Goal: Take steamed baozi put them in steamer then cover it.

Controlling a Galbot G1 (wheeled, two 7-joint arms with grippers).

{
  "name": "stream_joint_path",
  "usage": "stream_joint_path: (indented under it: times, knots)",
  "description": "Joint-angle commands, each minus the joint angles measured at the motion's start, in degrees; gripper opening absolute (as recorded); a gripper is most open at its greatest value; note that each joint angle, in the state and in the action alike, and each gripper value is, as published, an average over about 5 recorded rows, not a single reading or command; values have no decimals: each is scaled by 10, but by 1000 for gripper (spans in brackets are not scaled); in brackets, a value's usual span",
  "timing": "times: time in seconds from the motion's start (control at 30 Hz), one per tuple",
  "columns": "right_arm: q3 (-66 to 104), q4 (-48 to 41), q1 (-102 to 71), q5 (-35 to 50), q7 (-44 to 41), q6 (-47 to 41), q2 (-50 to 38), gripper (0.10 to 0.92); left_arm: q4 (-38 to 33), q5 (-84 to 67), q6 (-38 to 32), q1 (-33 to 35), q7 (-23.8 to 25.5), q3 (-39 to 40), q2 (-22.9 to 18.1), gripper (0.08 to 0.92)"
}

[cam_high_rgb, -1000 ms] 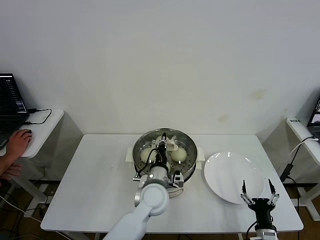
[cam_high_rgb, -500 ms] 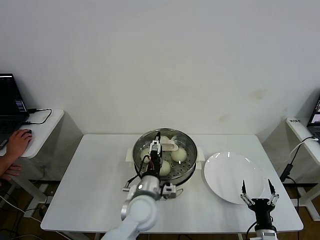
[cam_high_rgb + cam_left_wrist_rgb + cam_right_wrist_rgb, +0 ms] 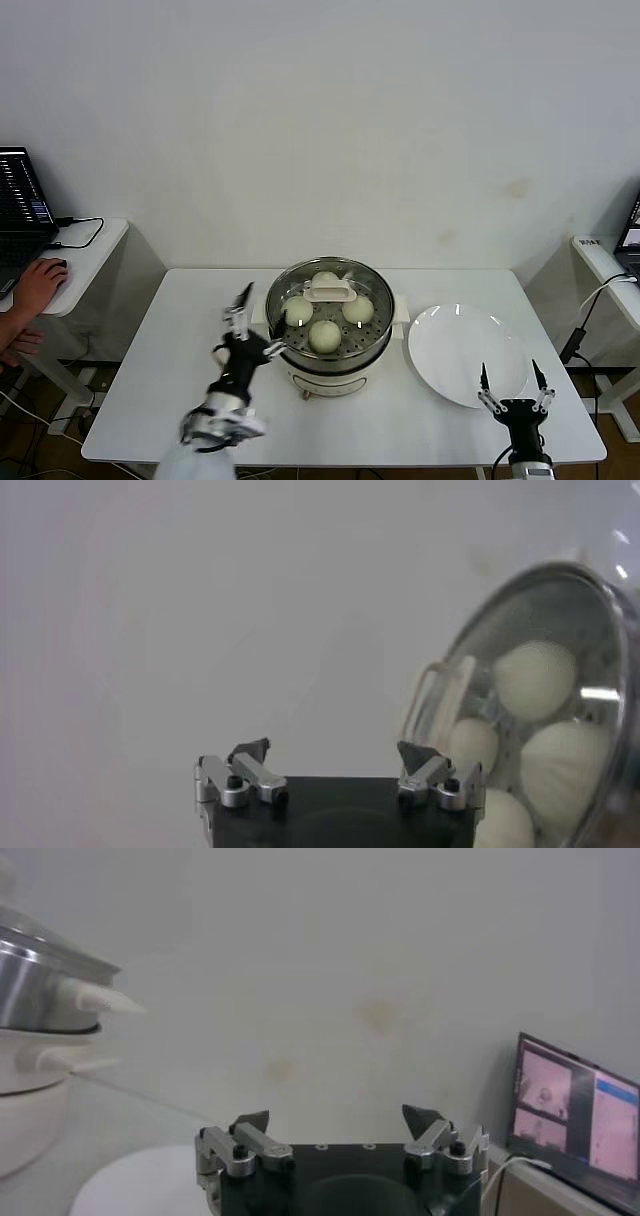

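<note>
From my head camera I see the cover (image 3: 329, 298) sitting on the steamer (image 3: 330, 345), four baozi (image 3: 324, 336) under the glass. My left gripper (image 3: 249, 320) is spread wide, holding nothing, beside the pot. My right gripper (image 3: 512, 383) waits, spread too, near the plate (image 3: 455, 350). The left wrist camera cuts the pot off.

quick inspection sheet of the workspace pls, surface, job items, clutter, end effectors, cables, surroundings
surface: white table, bare at its left end
job's things: four buns in the steamer; glass lid on top
clutter: bare white plate right of the steamer
end effectors: left end effector open, beside the steamer's left side, holding nothing; right end effector open, parked at the plate's near edge
cables: one on the left side desk, one by the right desk
surroundings: white wall, laptop, a person's hand at left
</note>
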Motion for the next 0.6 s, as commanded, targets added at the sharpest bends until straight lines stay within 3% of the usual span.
stream_joint_path:
  times: [0.03,0.27,0.6]
  knots:
    - [-31,51,-57,94,-28,-24,-46,823,-17,-554,-164,186,-114,-176,20,823]
    - [-49,99,-117,170,-52,-43,-73,823,20,-570,-196,221,-93,-174,7,823]
    - [-58,110,-140,180,-61,-43,-68,823,50,-559,-219,219,-49,-176,6,823]
